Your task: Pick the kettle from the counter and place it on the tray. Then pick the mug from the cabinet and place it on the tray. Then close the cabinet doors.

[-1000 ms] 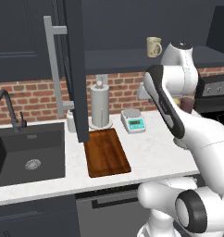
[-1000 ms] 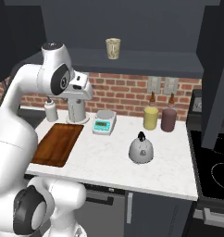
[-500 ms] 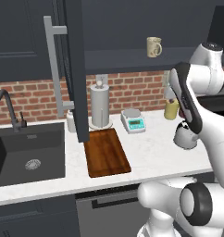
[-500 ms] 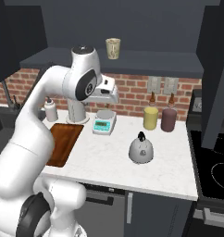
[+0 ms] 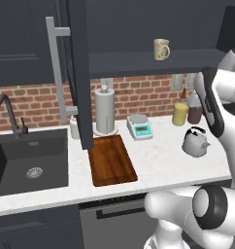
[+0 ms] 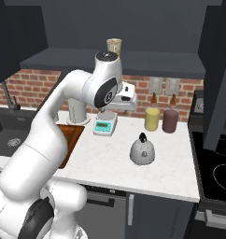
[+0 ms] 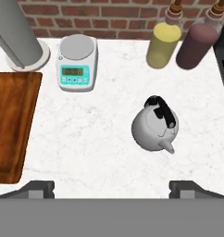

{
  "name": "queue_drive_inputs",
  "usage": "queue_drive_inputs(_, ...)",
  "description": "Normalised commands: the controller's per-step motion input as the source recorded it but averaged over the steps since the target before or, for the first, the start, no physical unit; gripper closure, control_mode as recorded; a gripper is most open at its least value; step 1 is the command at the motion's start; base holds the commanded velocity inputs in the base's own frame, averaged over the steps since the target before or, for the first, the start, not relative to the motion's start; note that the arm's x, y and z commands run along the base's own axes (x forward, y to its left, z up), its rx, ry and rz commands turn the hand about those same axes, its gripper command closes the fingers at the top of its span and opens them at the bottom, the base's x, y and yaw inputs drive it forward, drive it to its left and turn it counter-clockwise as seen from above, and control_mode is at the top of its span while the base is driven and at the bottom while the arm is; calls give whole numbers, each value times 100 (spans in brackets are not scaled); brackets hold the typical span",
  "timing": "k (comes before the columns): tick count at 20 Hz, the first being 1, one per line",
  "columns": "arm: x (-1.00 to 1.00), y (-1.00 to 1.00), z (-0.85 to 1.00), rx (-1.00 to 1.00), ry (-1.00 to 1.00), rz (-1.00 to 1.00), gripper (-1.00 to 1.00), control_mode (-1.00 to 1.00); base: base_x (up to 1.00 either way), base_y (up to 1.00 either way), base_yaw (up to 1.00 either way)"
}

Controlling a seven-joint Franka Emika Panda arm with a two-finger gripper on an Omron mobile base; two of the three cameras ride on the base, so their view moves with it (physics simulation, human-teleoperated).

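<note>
Shiny grey metal kettle (image 7: 154, 125) sits round and upright on the speckled white counter (image 7: 95, 139), spout toward the front edge. Gripper (image 7: 111, 189) jaws open wide.

base views: behind the arm, at 7 and 5 o'clock, facing the counter (image 5: 163, 160)
hand view: looking forward and down at a slant, closer in (kettle (image 7: 155, 124) shared by all)

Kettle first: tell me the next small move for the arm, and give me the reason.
Probably lower the open gripper toward the kettle and line the fingers up across its black handle. The kettle sits alone on the counter, untouched, with the hand high above it. The tray holds nothing yet, and the mug is on the cabinet shelf, so the kettle comes first.
</note>
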Motion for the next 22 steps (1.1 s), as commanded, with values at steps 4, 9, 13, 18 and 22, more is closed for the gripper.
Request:
queue_drive_inputs(4,0,-6,-16,0,0,0,-100,-100,0,0,0)
queue_drive_inputs(9,0,-19,-30,0,0,0,-100,-100,0,0,0)
queue_drive_inputs(13,10,-45,-59,0,3,-1,-100,-100,0,0,0)
queue_drive_inputs(18,21,-49,-53,0,8,-1,-100,-100,0,0,0)
queue_drive_inputs(22,39,-36,-29,-2,17,0,-100,-100,0,0,0)
